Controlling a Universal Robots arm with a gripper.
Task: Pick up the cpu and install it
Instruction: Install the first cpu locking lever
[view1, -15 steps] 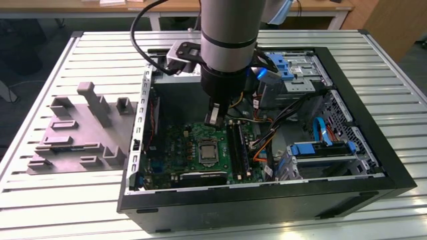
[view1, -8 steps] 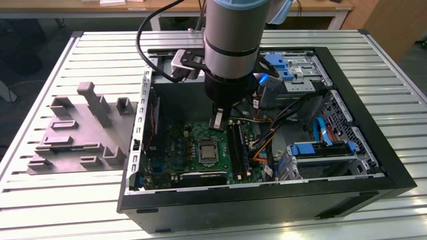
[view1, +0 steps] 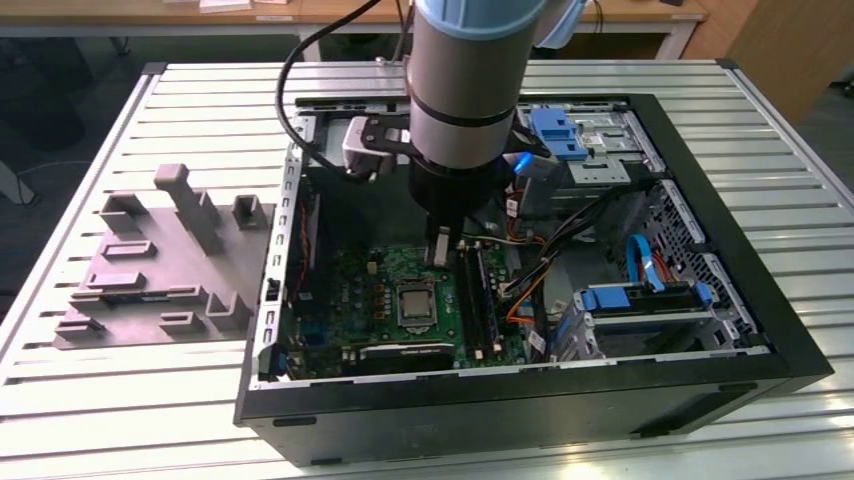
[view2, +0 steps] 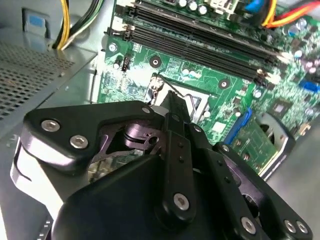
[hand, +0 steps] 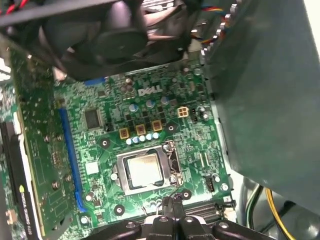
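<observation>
The claw (view1: 441, 250) is shut and holds nothing; it hangs just above the green motherboard (hand: 165, 135). The cpu (hand: 143, 169) sits inside the metal-framed socket (hand: 120, 187). Both lie within the open black computer case (view1: 747, 300), resting on the slatted metal surface (view1: 134, 400) beside a grey tray (view1: 147, 270)

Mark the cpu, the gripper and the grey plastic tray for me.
cpu (hand: 143, 169): first wrist view, middle of its pale metal top, sitting in the motherboard socket.
gripper (view1: 439, 250): exterior view, fingertips above the motherboard.
grey plastic tray (view1: 140, 285): exterior view, flat base, on the exterior view's left of the computer case.
</observation>
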